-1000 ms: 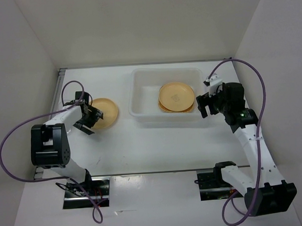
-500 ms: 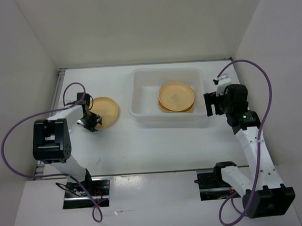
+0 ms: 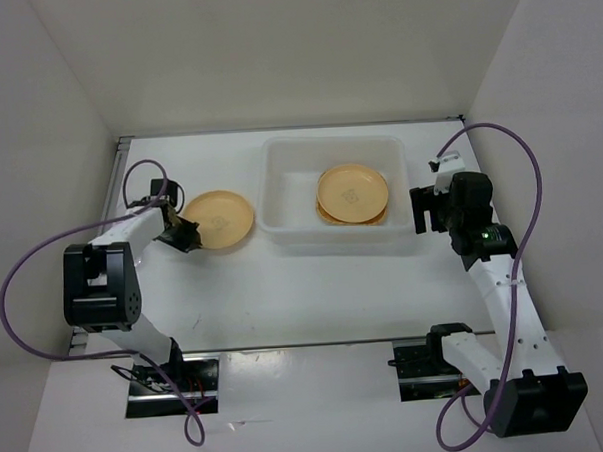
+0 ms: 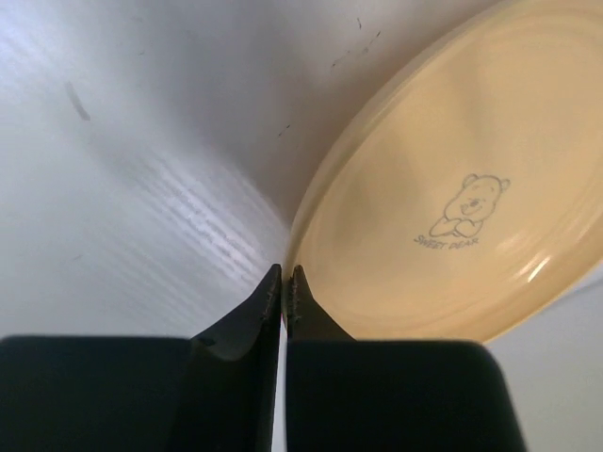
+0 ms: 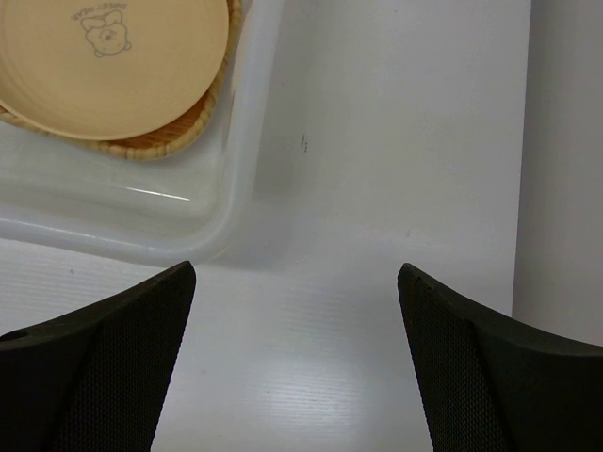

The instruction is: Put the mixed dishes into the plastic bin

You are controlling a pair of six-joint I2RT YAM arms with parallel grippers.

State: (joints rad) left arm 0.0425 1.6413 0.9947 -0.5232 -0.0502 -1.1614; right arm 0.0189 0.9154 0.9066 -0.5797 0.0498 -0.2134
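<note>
A round tan-yellow plate [image 3: 219, 220] with a bear print [image 4: 452, 207] is on the table left of the plastic bin [image 3: 330, 139]. My left gripper [image 3: 185, 234] is shut on its near-left rim, the two fingertips pinching the edge [image 4: 285, 273]. The plate looks tilted up from the table in the left wrist view. Inside the bin [image 5: 217, 207] a second round plate [image 3: 352, 192] [image 5: 104, 56] rests on a woven tan plate [image 5: 160, 141]. My right gripper [image 3: 421, 211] [image 5: 297, 273] is open just right of the bin's right wall, with nothing between its fingers.
White walls enclose the table at the back and on both sides. A metal rail [image 3: 119, 169] runs along the table's left edge. Purple cables loop from both arms [image 3: 520, 176].
My left gripper has closed on the plate's rim, and the plate has shifted slightly right towards the bin. The right arm has drawn back a little to the right, still open.
</note>
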